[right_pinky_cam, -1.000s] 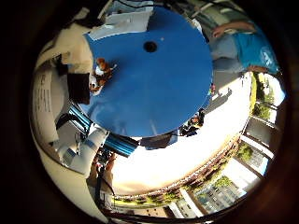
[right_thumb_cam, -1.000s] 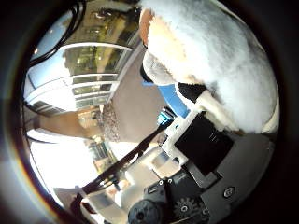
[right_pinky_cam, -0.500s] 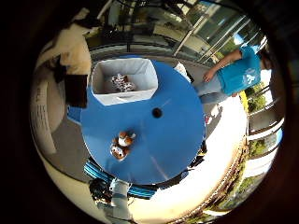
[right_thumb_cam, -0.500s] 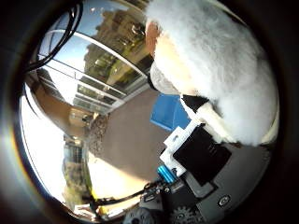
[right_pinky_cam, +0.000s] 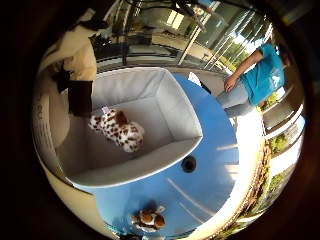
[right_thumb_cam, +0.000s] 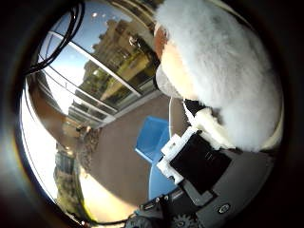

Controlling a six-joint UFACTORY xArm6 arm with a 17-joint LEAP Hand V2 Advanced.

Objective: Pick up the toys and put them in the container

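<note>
A white plush toy with a tan patch fills much of the right thumb side palm view, close against the palm. My hand has its white and black fingers curled against it. The right little finger side palm view looks down into a white rectangular container on a round blue table. A white toy with brown spots lies inside the container. A small brown and white toy lies on the table, away from the container.
A small black round thing sits on the table beside the container's wall. The table's edge shows over a paved floor, with glass walls and railings around it.
The view has shifted from the blue table's middle to right above the container, which now fills far more of the picture. The white plush toy stays against the palm.
</note>
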